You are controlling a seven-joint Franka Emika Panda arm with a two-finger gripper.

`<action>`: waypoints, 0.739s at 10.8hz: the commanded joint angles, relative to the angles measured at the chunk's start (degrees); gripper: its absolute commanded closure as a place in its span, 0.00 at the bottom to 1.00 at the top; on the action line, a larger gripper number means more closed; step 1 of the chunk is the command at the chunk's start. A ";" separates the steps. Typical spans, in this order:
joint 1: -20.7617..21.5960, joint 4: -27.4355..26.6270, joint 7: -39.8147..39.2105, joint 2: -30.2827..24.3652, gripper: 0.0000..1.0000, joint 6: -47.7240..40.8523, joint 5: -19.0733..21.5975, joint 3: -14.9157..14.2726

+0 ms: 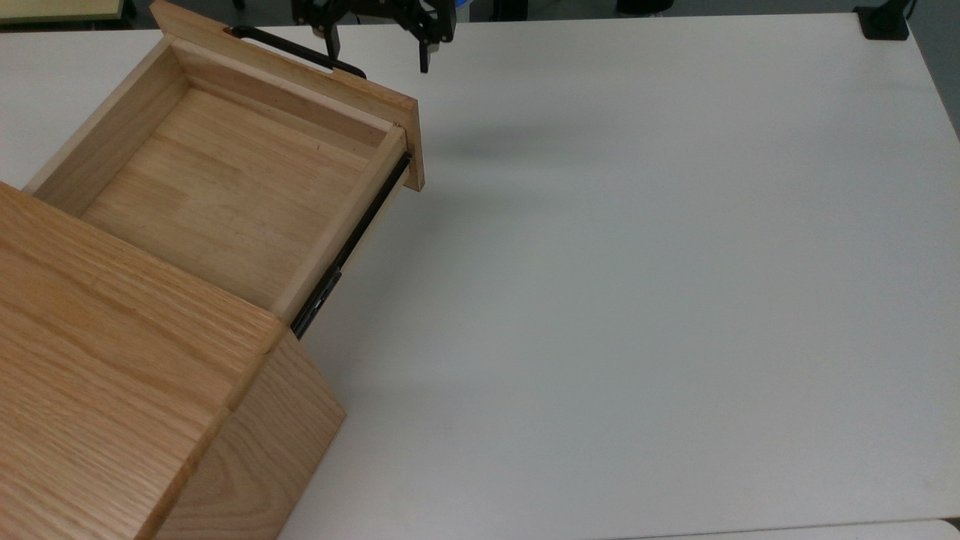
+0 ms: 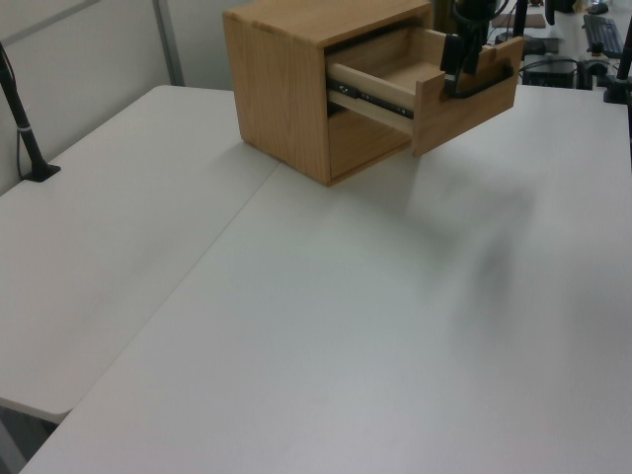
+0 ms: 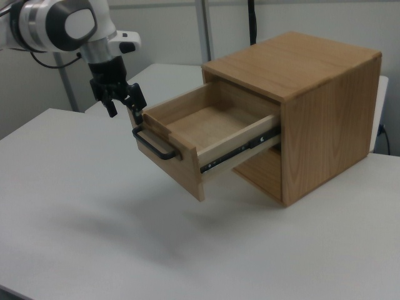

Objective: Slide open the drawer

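Drawer (image 1: 217, 187), a light oak wooden box w/ flat front panel, sticks well out of the larger oak cabinet body (image 3: 312, 106), carried on black side rails (image 1: 352, 247); looks mostly open already, approx. The cabinet sits on a white table (image 1: 637, 300). The drawer's long black metal bar handle (image 1: 300, 51) runs along the front panel, long axis from 10 to 4 o'clock in the top view.

Key relation: the black 2-finger gripper (image 1: 377, 52) hangs just off the front panel's outer face. In the top view, 1 fingertip sits at the handle's 4 o'clock end and the other out over bare table, so most of the bar lies toward 9 o'clock from the jaws. Jaws stand apart w/ nothing between them.

Pose: in the right view the gripper (image 3: 123, 105) points down from a white wrist, fingers above and just beyond the handle (image 3: 153, 147), at roughly 11 o'clock from it. Whether a finger touches the bar can't be told. In the left view the gripper (image 2: 464, 61) overlaps the drawer's front top edge.
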 commanded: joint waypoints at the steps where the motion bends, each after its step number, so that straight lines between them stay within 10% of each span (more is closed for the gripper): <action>1: 0.89 3.01 -7.60 1.87 0.00 -0.93 -0.55 -0.99; 8: -2.80 6.87 -10.27 1.34 0.00 -2.25 0.33 -1.08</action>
